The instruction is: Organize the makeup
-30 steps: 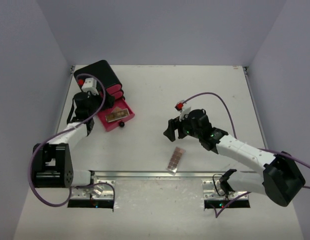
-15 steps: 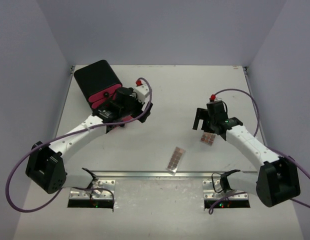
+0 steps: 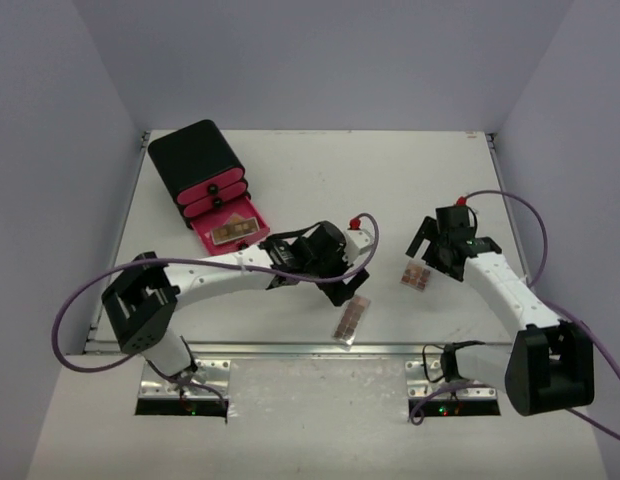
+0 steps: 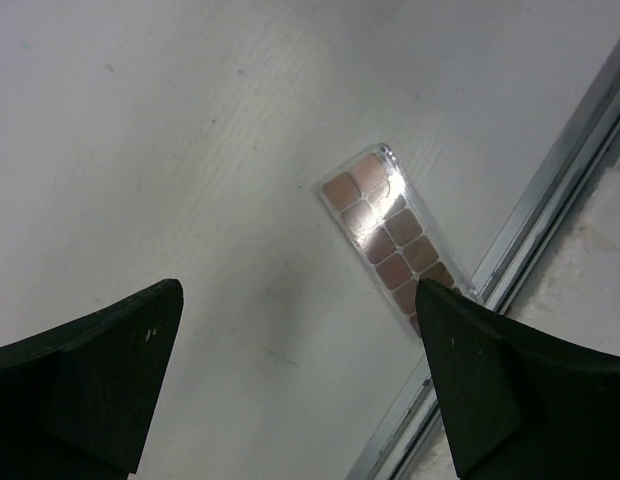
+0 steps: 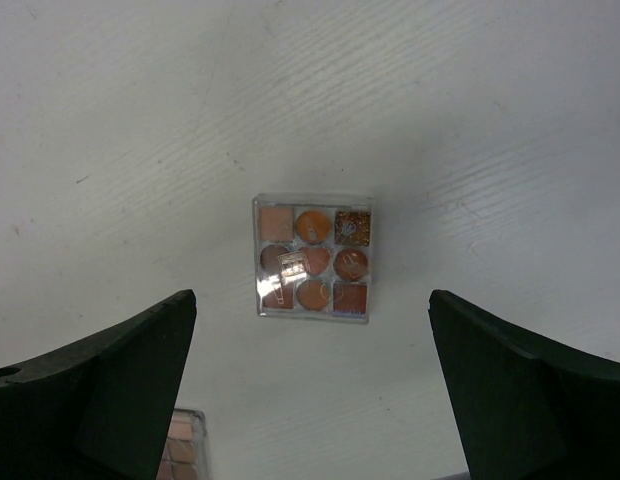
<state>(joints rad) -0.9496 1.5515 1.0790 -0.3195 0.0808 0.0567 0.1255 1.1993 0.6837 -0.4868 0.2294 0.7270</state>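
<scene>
A long brownish palette [image 3: 353, 320] lies near the table's front rail; it also shows in the left wrist view [image 4: 395, 240]. My left gripper [image 3: 342, 286] is open and empty, just behind and left of it, with the palette showing between its fingers [image 4: 298, 300]. A square multicolour palette [image 3: 417, 278] lies flat right of centre and shows in the right wrist view [image 5: 312, 256]. My right gripper [image 3: 432, 248] is open and empty above and just behind it [image 5: 312, 305]. Another brownish palette [image 3: 233, 231] lies in the open pink drawer [image 3: 252, 216].
The large black box with pink drawers [image 3: 195, 160] stands at the back left, its lowest drawer pulled out. A metal rail [image 3: 290, 348] runs along the table's front edge, close to the long palette; it also shows in the left wrist view [image 4: 550, 200].
My left arm has swung from the drawer box to the table's centre, over the long palette. My right gripper has moved right; the square palette now lies on the table.
</scene>
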